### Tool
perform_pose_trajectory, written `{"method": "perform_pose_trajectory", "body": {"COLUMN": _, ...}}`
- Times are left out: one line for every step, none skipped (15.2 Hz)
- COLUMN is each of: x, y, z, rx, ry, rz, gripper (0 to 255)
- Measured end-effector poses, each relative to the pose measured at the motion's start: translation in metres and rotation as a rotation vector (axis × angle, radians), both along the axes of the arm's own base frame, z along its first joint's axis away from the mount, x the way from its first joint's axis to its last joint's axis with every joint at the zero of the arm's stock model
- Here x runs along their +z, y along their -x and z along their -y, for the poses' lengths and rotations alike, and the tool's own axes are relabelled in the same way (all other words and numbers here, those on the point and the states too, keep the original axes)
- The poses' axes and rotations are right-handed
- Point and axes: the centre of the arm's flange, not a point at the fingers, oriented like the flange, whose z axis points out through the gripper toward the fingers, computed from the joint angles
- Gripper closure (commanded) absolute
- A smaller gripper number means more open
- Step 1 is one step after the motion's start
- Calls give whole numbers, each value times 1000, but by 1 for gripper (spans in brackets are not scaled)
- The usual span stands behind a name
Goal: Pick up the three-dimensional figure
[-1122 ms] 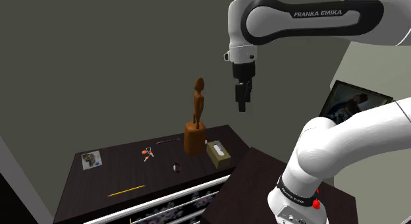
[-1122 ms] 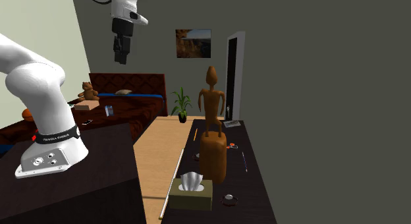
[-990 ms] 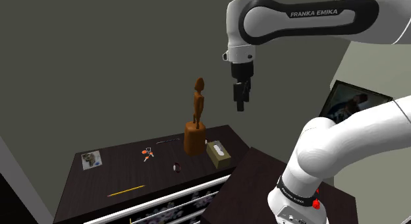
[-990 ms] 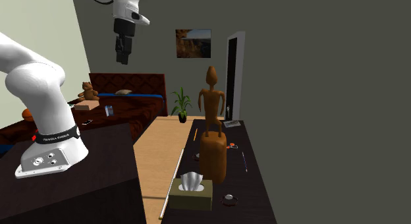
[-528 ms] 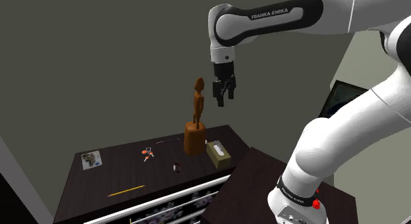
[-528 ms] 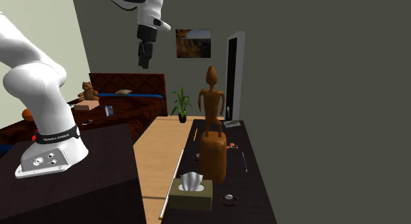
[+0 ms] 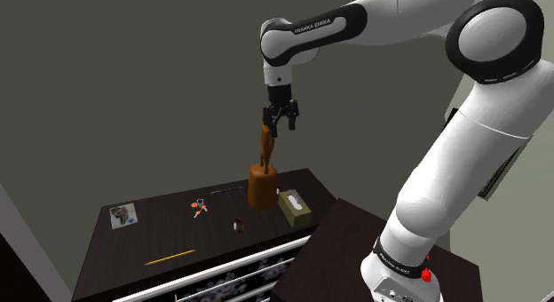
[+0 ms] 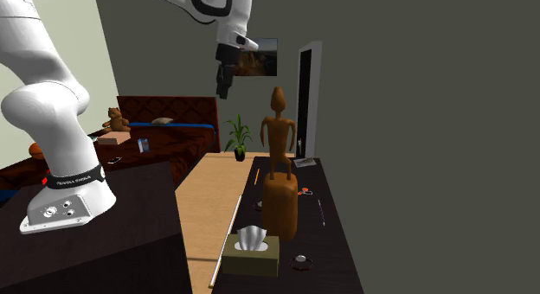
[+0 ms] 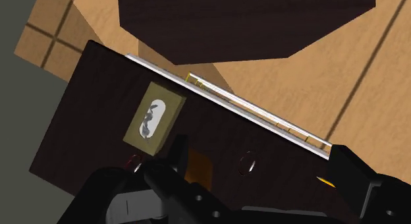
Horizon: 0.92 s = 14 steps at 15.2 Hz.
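Dark dresser top (image 7: 160, 231) under a grey wall, with brown figure (image 7: 263, 171) upright on it, just beside the tissue box (image 7: 294, 207). Approach step: gripper (image 7: 280, 125) high by the head, jaws released, touching nothing. Next, probably: centre over the slim body, lower, close.

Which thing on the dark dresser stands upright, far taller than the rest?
The brown wooden figure; the tissue box, keys and pencil sit low.

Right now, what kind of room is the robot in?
Probably a bedroom. There is a bed with a teddy bear near it, a dark dresser with drawers holding the brown figure, and a framed picture on the wall.
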Motion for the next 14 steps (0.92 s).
{"method": "perform_pose_trajectory", "body": {"x": -1, "y": -13, "z": 9, "rx": -21, "ry": 1, "rz": -1, "gripper": 0}}
{"method": "perform_pose_trajectory", "body": {"x": -6, "y": -24, "z": 14, "rx": -42, "ry": 2, "rz": -1, "gripper": 0}}
{"method": "perform_pose_trajectory", "body": {"x": -8, "y": -32, "z": 22, "rx": -63, "ry": 4, "rz": -2, "gripper": 0}}
{"method": "perform_pose_trajectory", "body": {"x": -10, "y": -43, "z": 29, "rx": -84, "ry": 6, "rz": -2, "gripper": 0}}
{"method": "perform_pose_trajectory", "body": {"x": -13, "y": -56, "z": 35, "rx": -105, "ry": 7, "rz": -3, "gripper": 0}}
{"method": "perform_pose_trajectory", "body": {"x": -19, "y": -66, "z": 44, "rx": -126, "ry": 8, "rz": -3, "gripper": 0}}
{"method": "perform_pose_trajectory", "body": {"x": -24, "y": -78, "z": 50, "rx": -148, "ry": 9, "rz": -4, "gripper": 0}}
{"method": "perform_pose_trajectory", "body": {"x": -29, "y": -89, "z": 57, "rx": -168, "ry": 11, "rz": -5, "gripper": 0}}
{"method": "perform_pose_trajectory", "body": {"x": -33, "y": -97, "z": 63, "rx": -189, "ry": 12, "rz": -6, "gripper": 0}}
{"method": "perform_pose_trajectory", "body": {"x": -35, "y": -108, "z": 73, "rx": -210, "ry": 13, "rz": -7, "gripper": 0}}
{"method": "perform_pose_trajectory", "body": {"x": -40, "y": -118, "z": 83, "rx": -232, "ry": 15, "rz": -6, "gripper": 0}}
{"method": "perform_pose_trajectory", "body": {"x": -42, "y": -128, "z": 92, "rx": -253, "ry": 17, "rz": -7, "gripper": 0}}
{"method": "perform_pose_trajectory", "body": {"x": -43, "y": -137, "z": 99, "rx": -274, "ry": 18, "rz": -7, "gripper": 0}}
{"method": "perform_pose_trajectory", "body": {"x": -45, "y": -148, "z": 106, "rx": -294, "ry": 19, "rz": -3, "gripper": 0}}
